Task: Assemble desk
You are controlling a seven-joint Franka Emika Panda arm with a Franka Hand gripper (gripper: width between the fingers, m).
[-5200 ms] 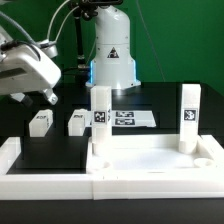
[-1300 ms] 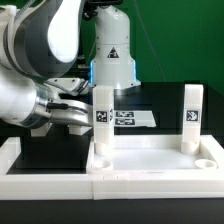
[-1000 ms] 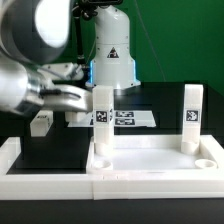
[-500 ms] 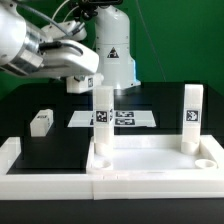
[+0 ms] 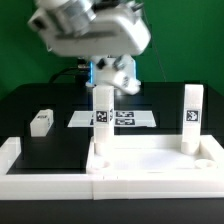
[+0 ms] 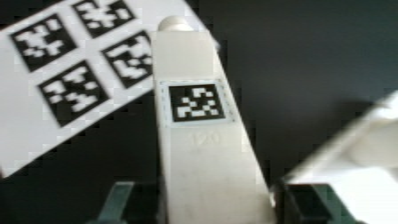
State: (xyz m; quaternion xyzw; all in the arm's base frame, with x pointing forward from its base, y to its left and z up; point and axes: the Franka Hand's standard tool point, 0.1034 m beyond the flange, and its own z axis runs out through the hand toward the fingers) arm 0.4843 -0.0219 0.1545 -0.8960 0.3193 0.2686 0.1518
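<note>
Leg block [image 6: 199, 130] of the desk is clamped between my jaws, with the rimmed panel [image 5: 150, 160] on the worktop below them. To seat it well, I judge it should hang plumb over a free corner socket [image 5: 206, 159], clear of the standing legs [image 5: 100, 120]. No words are readable, only square black-and-white tags on the block and on the marker board [image 6: 71, 70] beyond my jaws, and a small number below the block's tag.

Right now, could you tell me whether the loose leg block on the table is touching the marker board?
Apart. The exterior view shows bare black table between the loose leg block and the marker board.
</note>
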